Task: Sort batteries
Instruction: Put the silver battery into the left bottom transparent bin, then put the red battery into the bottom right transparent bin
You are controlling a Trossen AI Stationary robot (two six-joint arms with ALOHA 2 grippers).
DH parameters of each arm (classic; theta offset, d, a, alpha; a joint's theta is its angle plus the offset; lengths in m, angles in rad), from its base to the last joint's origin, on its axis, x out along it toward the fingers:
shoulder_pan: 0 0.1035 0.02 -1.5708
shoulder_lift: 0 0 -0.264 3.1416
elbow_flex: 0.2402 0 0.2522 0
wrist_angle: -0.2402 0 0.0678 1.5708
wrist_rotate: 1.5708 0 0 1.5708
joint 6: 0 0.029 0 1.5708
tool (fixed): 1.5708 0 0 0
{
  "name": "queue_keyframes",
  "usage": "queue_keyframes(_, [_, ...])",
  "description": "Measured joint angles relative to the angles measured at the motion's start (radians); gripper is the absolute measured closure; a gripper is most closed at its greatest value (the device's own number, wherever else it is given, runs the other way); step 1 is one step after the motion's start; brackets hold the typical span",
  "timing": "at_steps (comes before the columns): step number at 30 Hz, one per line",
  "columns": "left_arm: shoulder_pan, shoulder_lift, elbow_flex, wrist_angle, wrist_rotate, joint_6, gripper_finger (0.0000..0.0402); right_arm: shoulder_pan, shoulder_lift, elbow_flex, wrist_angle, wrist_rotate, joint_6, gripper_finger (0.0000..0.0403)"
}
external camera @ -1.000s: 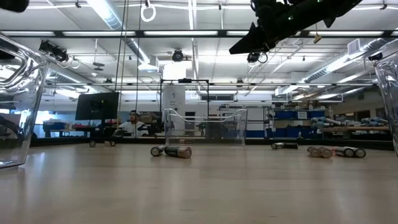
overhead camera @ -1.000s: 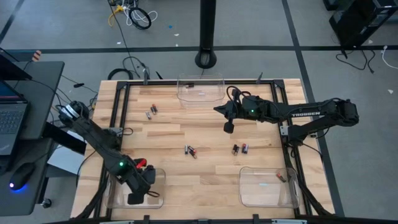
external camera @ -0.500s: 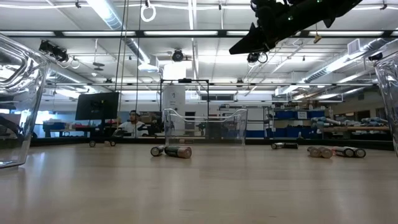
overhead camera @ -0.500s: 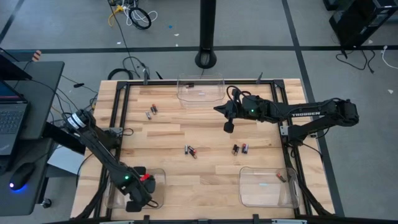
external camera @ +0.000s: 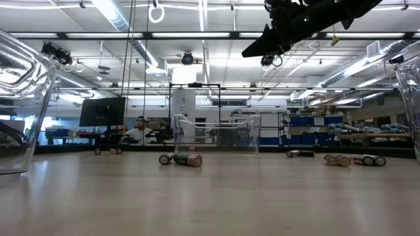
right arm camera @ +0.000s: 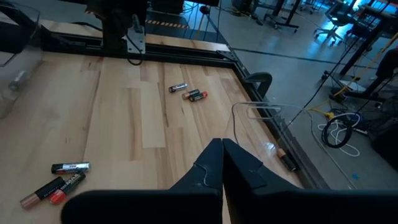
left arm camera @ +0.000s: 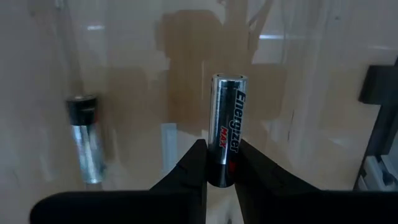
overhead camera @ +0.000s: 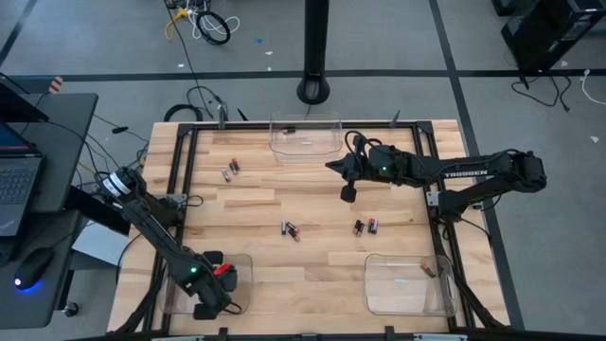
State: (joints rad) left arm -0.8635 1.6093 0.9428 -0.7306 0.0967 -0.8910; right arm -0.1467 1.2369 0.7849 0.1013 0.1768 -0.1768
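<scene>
My left gripper (overhead camera: 204, 307) hangs over the clear near-left bin (overhead camera: 240, 280), shut on a silvery Energizer battery (left arm camera: 227, 134). Another silvery cell with a black end (left arm camera: 85, 140) lies on that bin's floor. Loose batteries lie on the wood in small groups: near the far left (overhead camera: 230, 170), at the middle (overhead camera: 290, 230) and right of middle (overhead camera: 365, 226). My right gripper (overhead camera: 348, 195) waits shut, raised above the table's far-right part, touching nothing; it also shows in the low view (external camera: 248, 52). My left gripper pinches the silvery battery between its two fingers (left arm camera: 194, 163) at the battery's end nearest the wrist (left arm camera: 222, 174). The fingers come from above, pointing down into the bin. The battery is lifted clear, its free end (left arm camera: 229, 79) toward the bin floor.
A clear bin at the far edge (overhead camera: 305, 135) holds one cell (overhead camera: 290, 129). The near-right bin (overhead camera: 407, 284) holds one cell (overhead camera: 428, 271). A black frame rims the table. Bare wood lies between the battery groups and the near bins.
My left gripper has moved toward the table's near edge, over the near-left bin, still shut on the battery. For the last half second it has hardly moved. The right arm has kept still.
</scene>
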Motion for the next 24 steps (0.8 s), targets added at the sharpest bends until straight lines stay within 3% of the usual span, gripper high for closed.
queue_keyframes(7, [0.0,0.0,0.0,-0.004,0.001,-0.004,0.0342,0.0,0.0,0.0,0.0,0.0,0.0,0.0382])
queue_keyframes(16, [0.0,0.0,0.0,-0.016,0.007,-0.009,0.0277,0.0,0.0,0.0,0.0,0.0,0.0,0.0386])
queue_keyframes(24, [0.0,0.0,0.074,-0.144,0.05,-0.011,0.0272,0.0,0.0,0.0,0.0,0.0,0.0,0.0392])
